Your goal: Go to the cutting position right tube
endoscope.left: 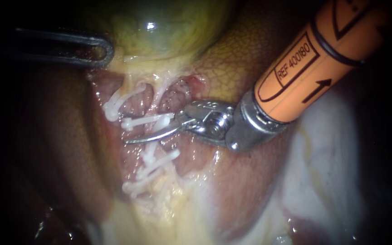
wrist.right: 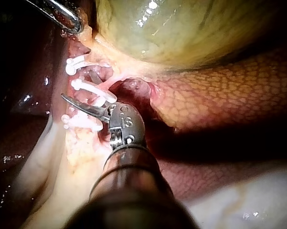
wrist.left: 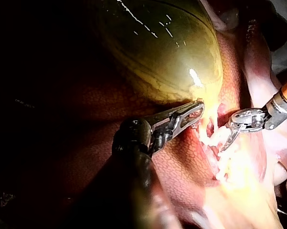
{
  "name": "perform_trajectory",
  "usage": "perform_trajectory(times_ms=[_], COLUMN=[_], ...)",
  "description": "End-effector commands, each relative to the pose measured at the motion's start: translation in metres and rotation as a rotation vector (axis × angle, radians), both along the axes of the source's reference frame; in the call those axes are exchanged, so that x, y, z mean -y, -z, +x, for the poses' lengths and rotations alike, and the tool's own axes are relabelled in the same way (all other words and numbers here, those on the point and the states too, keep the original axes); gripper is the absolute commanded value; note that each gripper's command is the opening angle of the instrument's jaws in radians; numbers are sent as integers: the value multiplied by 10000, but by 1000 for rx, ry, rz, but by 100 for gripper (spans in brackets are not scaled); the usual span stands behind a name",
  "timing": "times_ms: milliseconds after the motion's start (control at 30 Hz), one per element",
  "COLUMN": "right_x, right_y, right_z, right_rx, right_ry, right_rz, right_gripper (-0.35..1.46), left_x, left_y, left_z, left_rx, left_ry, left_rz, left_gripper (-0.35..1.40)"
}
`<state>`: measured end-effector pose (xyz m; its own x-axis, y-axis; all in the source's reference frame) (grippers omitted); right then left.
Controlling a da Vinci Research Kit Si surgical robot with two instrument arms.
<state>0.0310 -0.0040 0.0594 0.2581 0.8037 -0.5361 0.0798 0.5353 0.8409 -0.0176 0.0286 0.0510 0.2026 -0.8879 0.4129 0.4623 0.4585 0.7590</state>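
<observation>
Gallbladder (endoscope.left: 155, 27): uppermost in the endoscope view; liver (endoscope.left: 250, 54) beside and beneath it.
Left instrument (endoscope.left: 97, 52): in from the left, tip against the gallbladder's lower edge.
Upper clips (endoscope.left: 146, 120): two, below the gallbladder, between the two instruments' tips.
Right instrument (endoscope.left: 137, 132): in from the upper right, jaws open, visible blade just under the nearer upper clip.
Lower clips (endoscope.left: 159, 162): below that blade, well apart from the left instrument.

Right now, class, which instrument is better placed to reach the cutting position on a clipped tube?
Right. The right instrument lies among the white clips, its tip between them. The left instrument is up at the gallbladder edge, apart from the clips.
</observation>
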Motion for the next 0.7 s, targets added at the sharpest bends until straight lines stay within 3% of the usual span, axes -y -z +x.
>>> perform_trajectory(times_ms=[33,400,700], right_x=[0,0,2], right_y=[0,2,3], right_z=[0,-16,-45], right_rx=[0,-6,30], right_ry=[0,5,57], right_rz=[0,2,-8], right_gripper=[113,118,121], left_x=[0,0,0], left_y=[0,0,0], left_z=[0,0,1], left_rx=[0,0,1], left_ry=[0,0,-1], left_rz=[0,0,0], left_gripper=[-35,-35,-35])
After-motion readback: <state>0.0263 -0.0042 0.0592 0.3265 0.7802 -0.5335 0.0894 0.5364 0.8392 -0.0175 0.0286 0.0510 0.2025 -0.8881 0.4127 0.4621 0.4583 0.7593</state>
